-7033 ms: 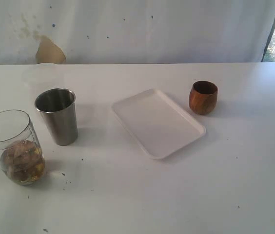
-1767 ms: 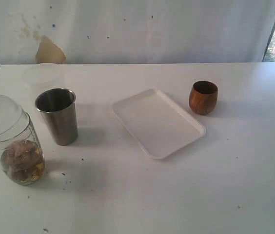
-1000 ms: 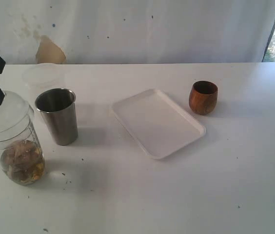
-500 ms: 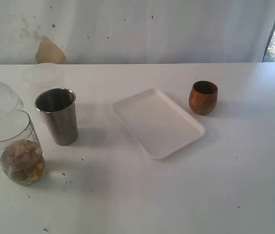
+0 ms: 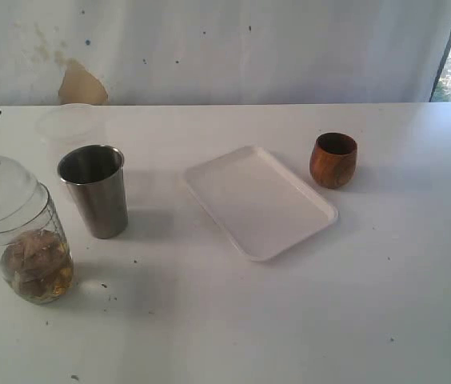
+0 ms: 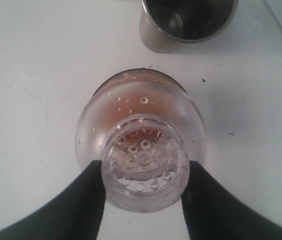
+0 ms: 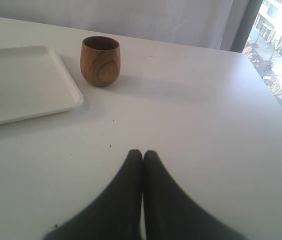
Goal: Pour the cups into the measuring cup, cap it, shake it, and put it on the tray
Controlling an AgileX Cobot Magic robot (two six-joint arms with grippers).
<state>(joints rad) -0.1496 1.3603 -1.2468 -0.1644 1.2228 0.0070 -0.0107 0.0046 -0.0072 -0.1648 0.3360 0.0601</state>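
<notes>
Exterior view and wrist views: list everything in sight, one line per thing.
measuring cup: one, clear, brownish contents, exterior view's near left.
cap: one, clear, perforated, over the measuring cup's mouth.
steel tumbler: one, silver, beside the measuring cup.
frosted tub: one, whitish, behind the tumbler.
tray: one, white, centre.
wooden cup: one, reddish-brown, right of the tray.
table: one, white.
left pincer: black, gripping the cap.
right pincer: black, shut, empty.

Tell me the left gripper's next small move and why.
Probably press the clear domed perforated cap straight down onto the clear graduated plastic measuring cup. The left gripper pinches the cap's sides, roughly centred above the cup's mouth, with brownish contents inside; whether it is seated cannot be told.
</notes>
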